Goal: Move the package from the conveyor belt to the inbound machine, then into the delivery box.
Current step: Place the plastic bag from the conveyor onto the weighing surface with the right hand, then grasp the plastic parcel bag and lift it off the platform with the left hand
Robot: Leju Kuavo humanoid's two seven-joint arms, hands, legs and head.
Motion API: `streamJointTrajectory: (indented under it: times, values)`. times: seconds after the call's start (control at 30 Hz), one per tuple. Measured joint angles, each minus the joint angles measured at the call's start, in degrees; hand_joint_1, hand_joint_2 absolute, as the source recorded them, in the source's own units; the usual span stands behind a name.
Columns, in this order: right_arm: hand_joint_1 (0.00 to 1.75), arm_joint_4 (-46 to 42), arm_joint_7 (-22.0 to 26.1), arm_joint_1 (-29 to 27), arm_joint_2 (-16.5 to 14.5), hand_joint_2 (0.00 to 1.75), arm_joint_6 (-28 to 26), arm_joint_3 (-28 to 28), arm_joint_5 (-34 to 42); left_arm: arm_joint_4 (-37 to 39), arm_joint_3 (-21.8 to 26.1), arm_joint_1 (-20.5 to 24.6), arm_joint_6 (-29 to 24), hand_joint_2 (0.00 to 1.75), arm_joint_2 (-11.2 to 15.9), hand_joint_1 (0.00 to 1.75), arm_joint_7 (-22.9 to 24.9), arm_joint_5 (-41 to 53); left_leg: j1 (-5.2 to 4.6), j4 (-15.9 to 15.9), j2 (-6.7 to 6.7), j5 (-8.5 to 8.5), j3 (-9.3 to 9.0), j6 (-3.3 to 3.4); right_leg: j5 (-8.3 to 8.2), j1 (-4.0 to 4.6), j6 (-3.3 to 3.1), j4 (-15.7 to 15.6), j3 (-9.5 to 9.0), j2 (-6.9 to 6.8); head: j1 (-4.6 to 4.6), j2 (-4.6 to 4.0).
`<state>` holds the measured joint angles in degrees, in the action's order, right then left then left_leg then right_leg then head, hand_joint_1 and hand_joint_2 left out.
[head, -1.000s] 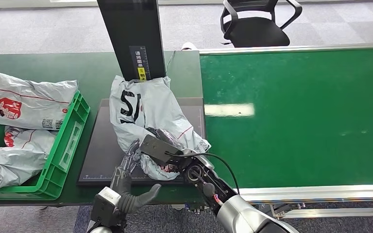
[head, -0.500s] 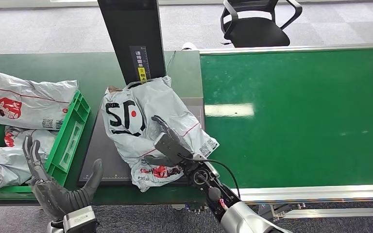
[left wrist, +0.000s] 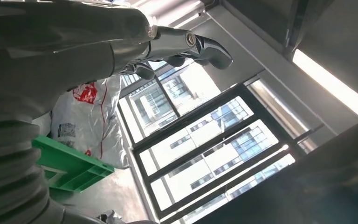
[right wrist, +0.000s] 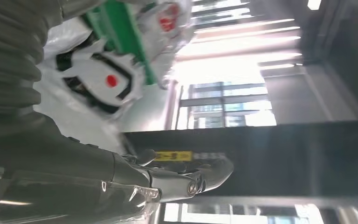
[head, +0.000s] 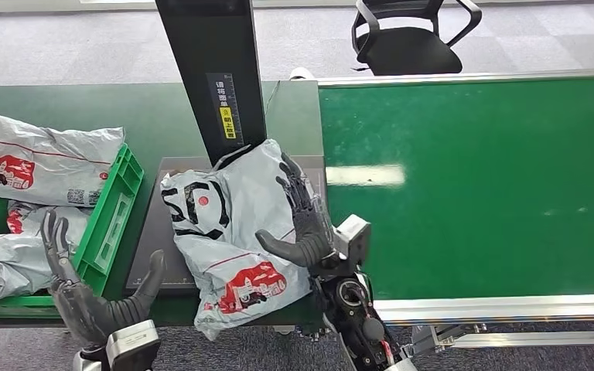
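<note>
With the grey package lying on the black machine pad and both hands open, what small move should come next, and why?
Probably bring the left hand right toward the grey plastic mailer package. It lies on the black scanner platform, ungripped; the right hand stands open beside it, and the green plastic crate sits left.

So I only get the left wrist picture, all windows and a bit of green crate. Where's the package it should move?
Observer: The grey package lies on the dark platform of the inbound machine, its near end hanging over the front edge.
Operator: Is a hand holding it?
Observer: No. The right hand stands at its right side, fingers spread, gripping nothing.
Operator: And the belt?
Observer: The green conveyor belt lies right of the machine.
</note>
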<state>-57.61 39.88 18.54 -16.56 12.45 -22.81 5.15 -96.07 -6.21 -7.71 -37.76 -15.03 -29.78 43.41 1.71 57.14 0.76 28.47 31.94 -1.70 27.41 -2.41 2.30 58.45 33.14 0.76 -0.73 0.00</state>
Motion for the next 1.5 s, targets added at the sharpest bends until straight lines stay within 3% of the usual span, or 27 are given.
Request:
streamJointTrajectory:
  times: [0.3, 0.97, 1.1, 1.23, 1.5]
  values:
    - [0.00, -13.47, 0.14, -7.51, -0.14, 1.75, 5.46, 4.13, 10.52, 5.75, -1.59, 3.70, 6.45, 1.75, 0.78, 0.00, 7.97, 9.92, 0.00, -0.01, 0.08, 0.00, -0.04, 0.00, -0.01, 0.00, -0.01, 0.00, -0.03, 0.01, 0.00, 0.00]
    - [0.00, -16.83, 0.14, -9.40, -0.57, 1.75, 5.63, 6.16, 10.77, 10.92, -2.72, 6.80, 7.07, 1.75, 1.50, 0.00, 8.42, 10.44, 0.00, 0.00, 0.08, 0.00, -0.04, 0.00, -0.01, 0.00, -0.01, 0.01, -0.02, 0.01, 0.01, 0.00]
    - [0.00, -16.85, -0.24, -9.48, -0.76, 1.75, 5.82, 6.39, 11.27, 12.03, -3.36, 7.50, 10.35, 1.75, 1.65, 0.00, 10.80, 13.91, 0.00, 0.00, 0.04, 0.00, -0.04, 0.00, -0.01, 0.00, -0.01, 0.00, -0.02, 0.01, 0.01, 0.00]
    - [0.00, -16.85, -0.92, -9.47, -1.40, 1.75, 6.51, 6.93, 11.95, 18.65, -5.98, 10.92, 13.43, 1.75, 2.30, 0.00, 14.87, 21.06, 0.00, 0.00, 0.02, 0.00, -0.05, 0.00, -0.01, 0.00, -0.01, 0.00, -0.03, 0.01, 0.01, 0.00]
    - [0.00, -16.85, -0.60, -9.90, -1.67, 1.75, 6.87, 8.06, 13.33, 42.42, -13.34, 20.80, 15.22, 1.75, 3.28, 0.00, 19.83, 30.58, 0.00, 0.01, 0.03, 0.00, -0.08, 0.00, -0.03, 0.00, -0.01, 0.00, -0.06, 0.01, 0.01, 0.00]
